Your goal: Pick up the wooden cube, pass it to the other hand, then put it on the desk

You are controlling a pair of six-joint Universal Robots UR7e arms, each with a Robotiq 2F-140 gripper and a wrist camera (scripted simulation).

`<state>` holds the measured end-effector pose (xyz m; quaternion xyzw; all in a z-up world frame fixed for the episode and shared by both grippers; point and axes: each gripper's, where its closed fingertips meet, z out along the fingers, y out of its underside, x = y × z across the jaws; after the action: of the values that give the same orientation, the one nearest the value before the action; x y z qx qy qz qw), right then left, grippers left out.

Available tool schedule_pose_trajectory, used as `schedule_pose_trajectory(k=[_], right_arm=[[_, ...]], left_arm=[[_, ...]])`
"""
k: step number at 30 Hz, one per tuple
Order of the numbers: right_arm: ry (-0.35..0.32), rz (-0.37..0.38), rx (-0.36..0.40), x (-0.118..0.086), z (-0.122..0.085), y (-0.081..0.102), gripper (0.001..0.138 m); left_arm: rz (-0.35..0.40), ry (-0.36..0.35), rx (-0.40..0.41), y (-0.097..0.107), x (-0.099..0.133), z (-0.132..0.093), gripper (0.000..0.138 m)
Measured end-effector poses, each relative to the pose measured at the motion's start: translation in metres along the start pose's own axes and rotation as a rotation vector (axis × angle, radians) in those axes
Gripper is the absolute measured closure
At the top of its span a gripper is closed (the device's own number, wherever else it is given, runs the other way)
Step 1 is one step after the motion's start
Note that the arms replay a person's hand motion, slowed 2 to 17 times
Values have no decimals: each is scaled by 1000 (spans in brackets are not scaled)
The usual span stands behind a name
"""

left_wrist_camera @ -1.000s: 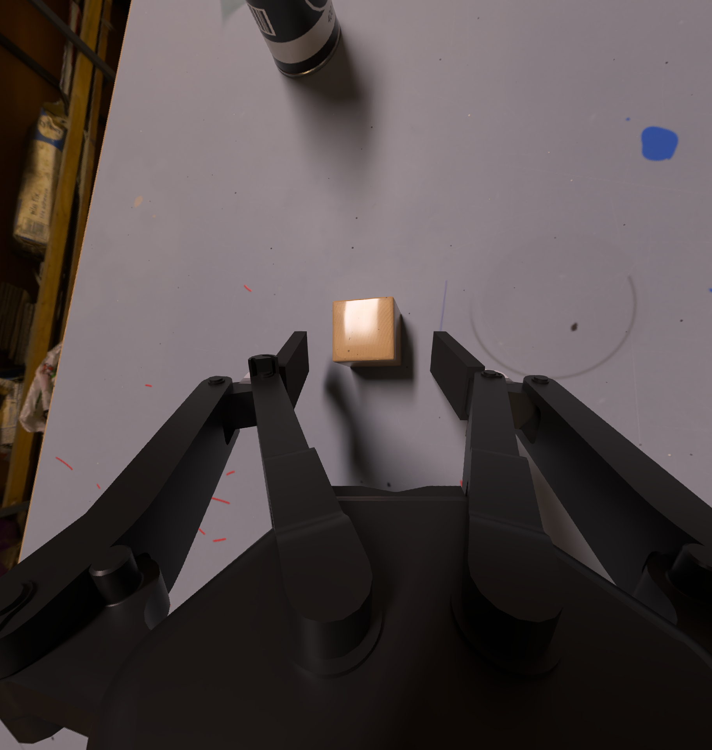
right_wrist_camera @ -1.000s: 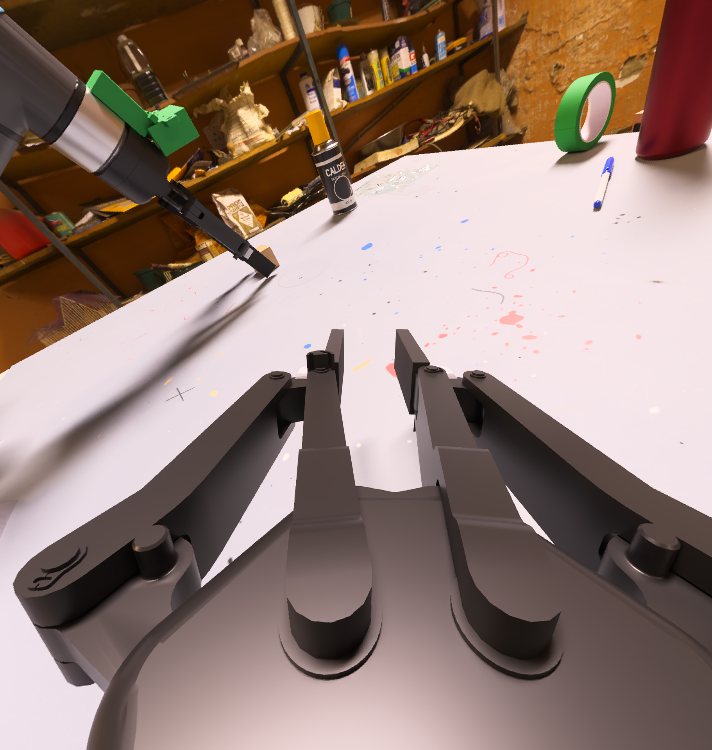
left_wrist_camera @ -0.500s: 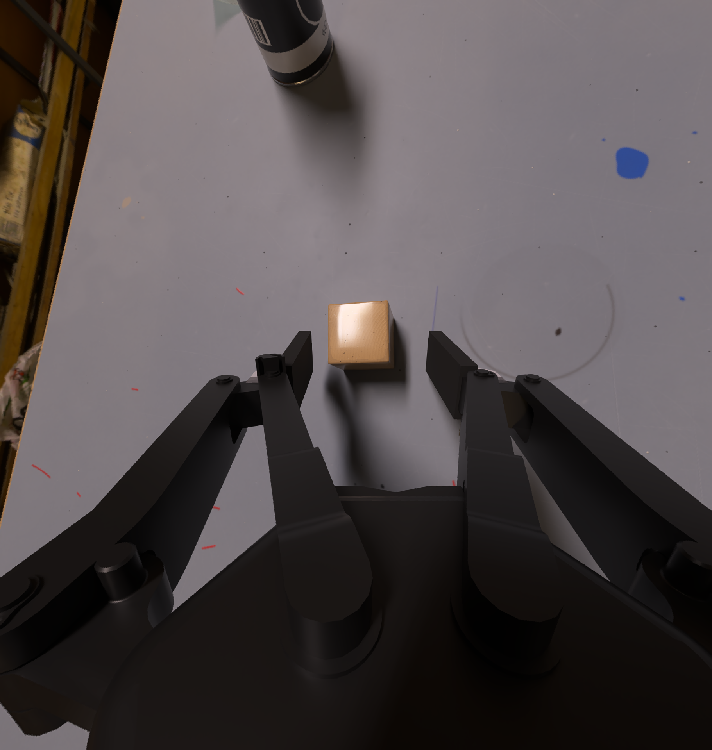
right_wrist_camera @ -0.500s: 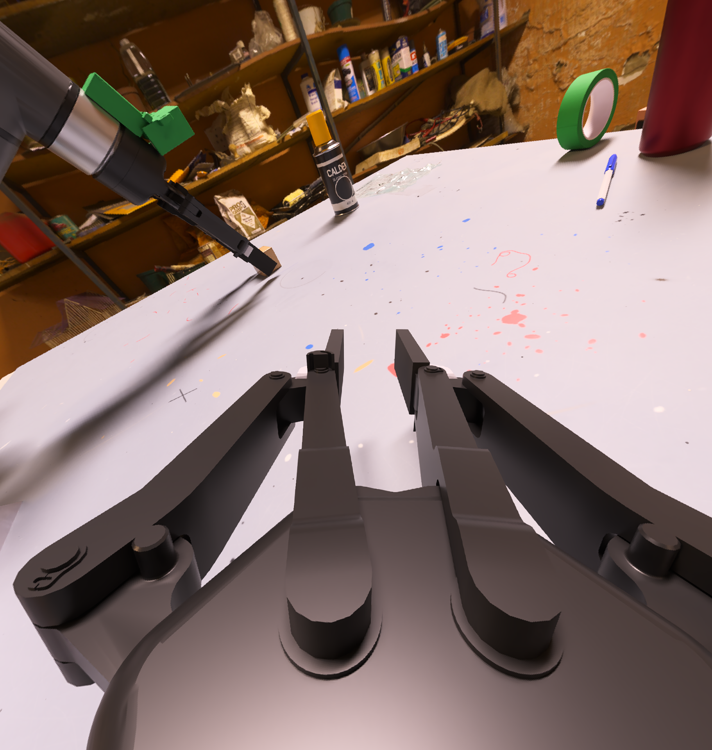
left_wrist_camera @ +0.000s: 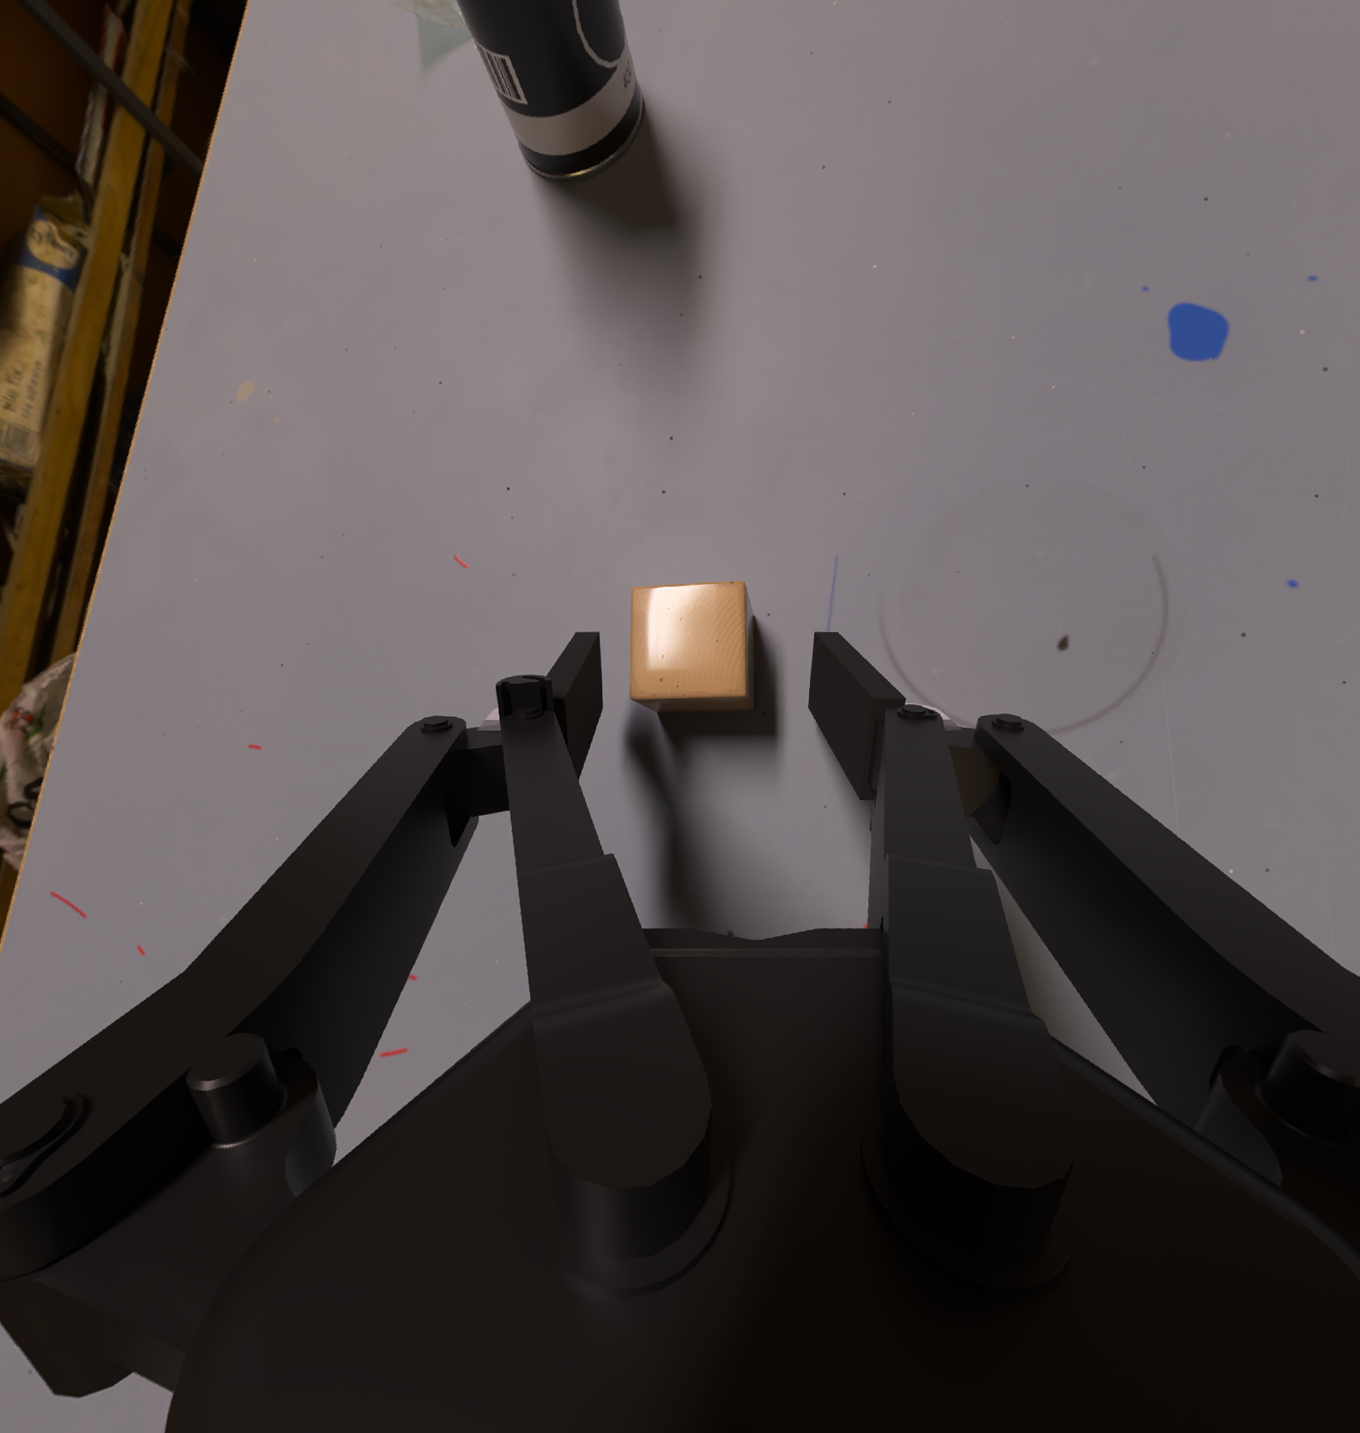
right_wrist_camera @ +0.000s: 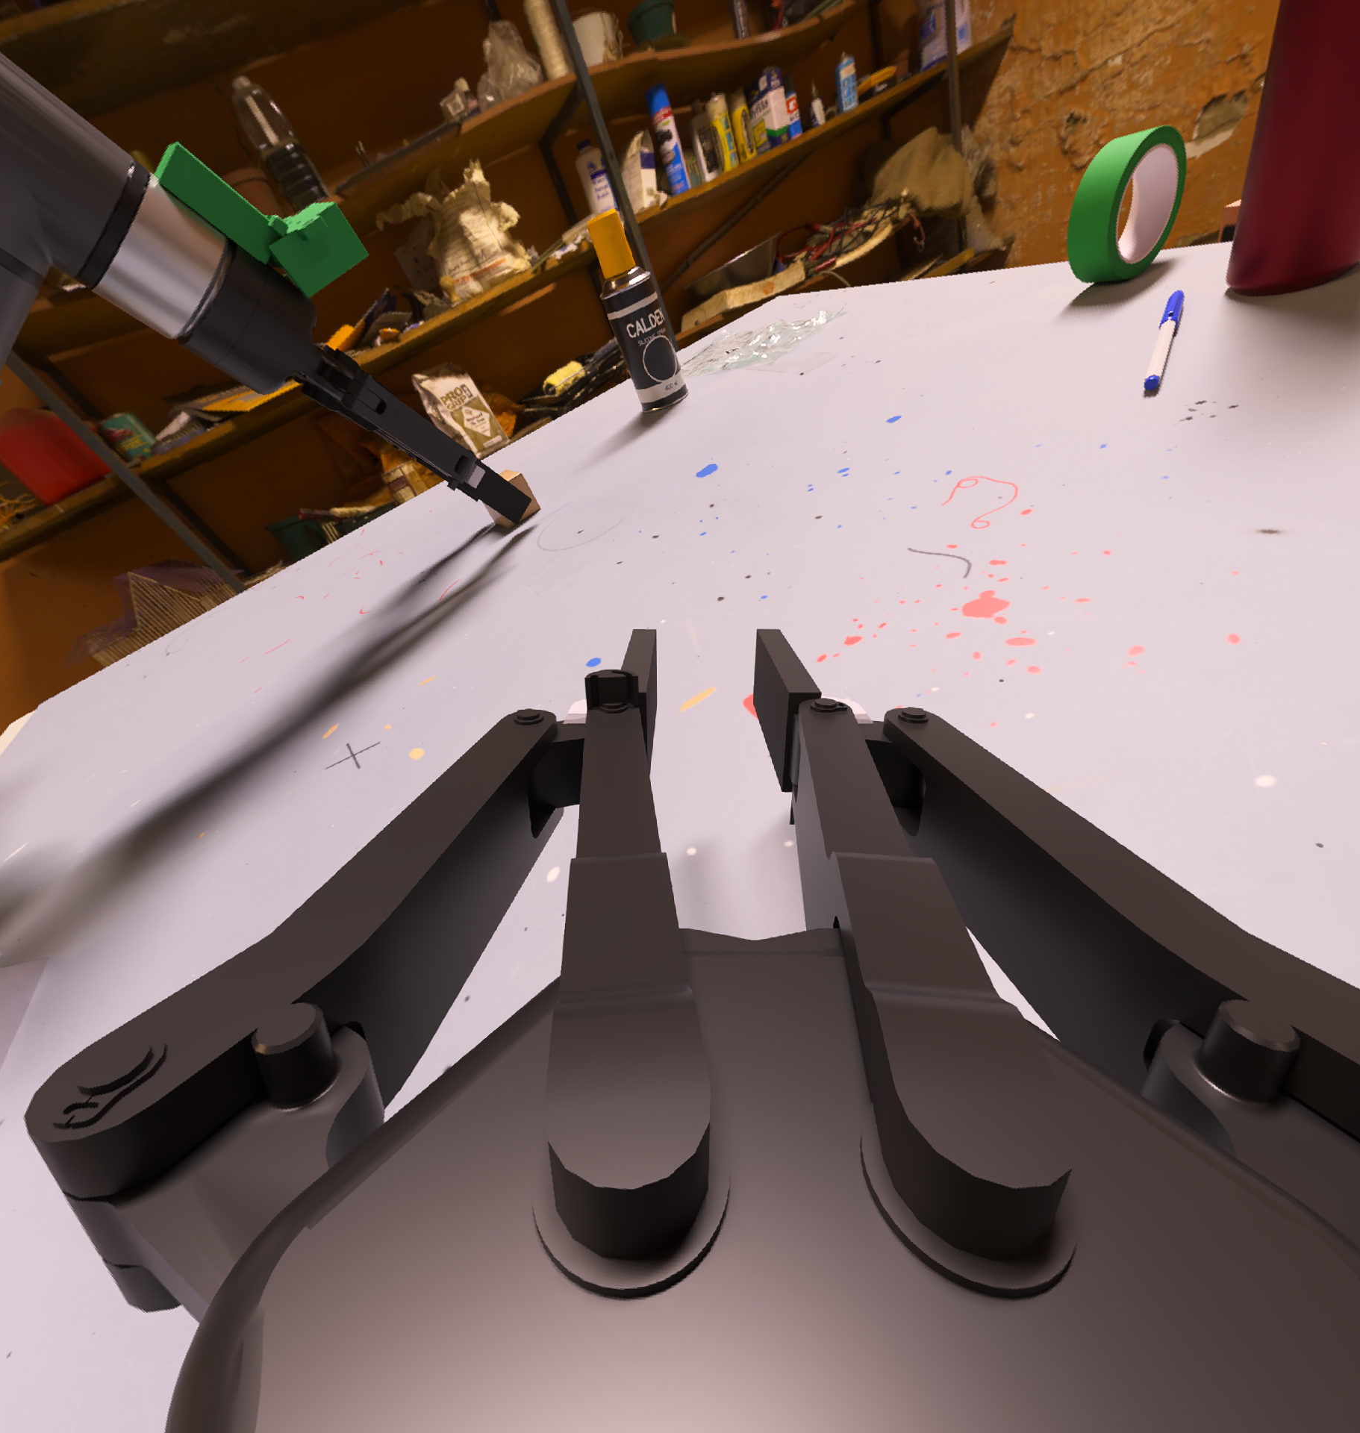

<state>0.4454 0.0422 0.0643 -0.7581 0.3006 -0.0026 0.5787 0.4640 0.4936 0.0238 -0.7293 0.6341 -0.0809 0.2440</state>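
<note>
The left pincer point(left_wrist_camera: 704, 682) has crept closer, jaws now spread around the wooden cube point(left_wrist_camera: 688, 643) at mid-frame on the bench point(left_wrist_camera: 971, 233). No grip yet. The right pincer point(right_wrist_camera: 704, 671) waits, slightly parted and empty.

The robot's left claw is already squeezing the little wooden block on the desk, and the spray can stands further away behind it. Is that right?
Not quite. The left gripper is open, not squeezing: in the left wrist view its fingertips sit on either side of the wooden cube with a gap on each side. The rest holds: the cube rests on the desk, and the spray can stands further away behind it.
</note>
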Motion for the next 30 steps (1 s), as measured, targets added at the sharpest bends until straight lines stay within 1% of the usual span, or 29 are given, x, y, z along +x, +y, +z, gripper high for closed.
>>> schedule_pose_trajectory(k=[7, 16, 25, 30], right_arm=[[0, -1, 0, 0, 0, 0, 105], [0, -2, -1, 0, 0, 0, 105], [-2, 0, -3, 0, 0, 0, 105], [-4, 2, -4, -1, 1, 1, 105]], left_arm=[[-10, -14, 20, -3, -2, 0, 67], [-10, -64, 42, -7, -8, 1, 66], [10, -117, 43, -7, -13, 3, 64], [21, -126, 34, -6, -12, 5, 63]])
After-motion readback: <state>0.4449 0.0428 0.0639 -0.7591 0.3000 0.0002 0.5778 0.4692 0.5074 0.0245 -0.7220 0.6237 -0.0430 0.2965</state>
